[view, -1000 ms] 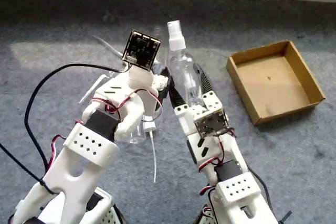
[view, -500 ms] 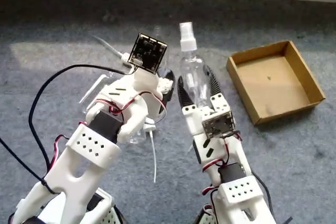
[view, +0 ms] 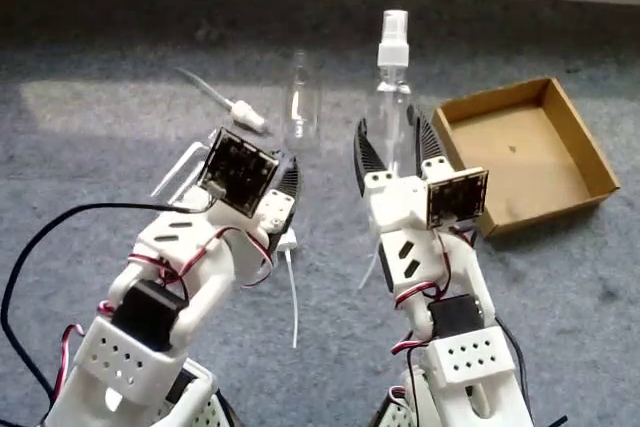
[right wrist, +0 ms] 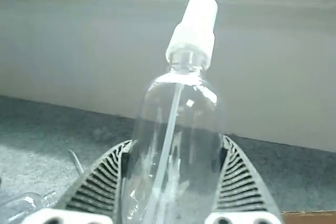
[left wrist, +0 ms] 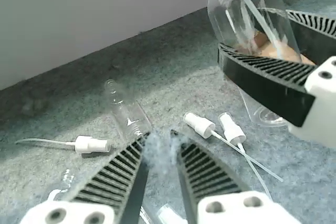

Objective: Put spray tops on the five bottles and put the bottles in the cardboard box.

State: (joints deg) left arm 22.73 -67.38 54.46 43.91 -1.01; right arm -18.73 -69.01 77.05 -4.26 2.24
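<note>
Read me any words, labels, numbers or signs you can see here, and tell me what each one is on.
No readable text anywhere.
The clear bottle in the right gripper has no label; its white spray top is plain.
The cardboard box shows no print.
The circuit board on the left wrist carries only tiny marks, too small to read.

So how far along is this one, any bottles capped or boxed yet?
Done: the capped bottle has its spray top on. In hand: the right end effector grips it upright beside the cardboard box, which holds no bottle yet. Left: an uncapped bottle and loose spray tops lie on the table; the left end effector holds a small wispy bluish-white piece.
</note>
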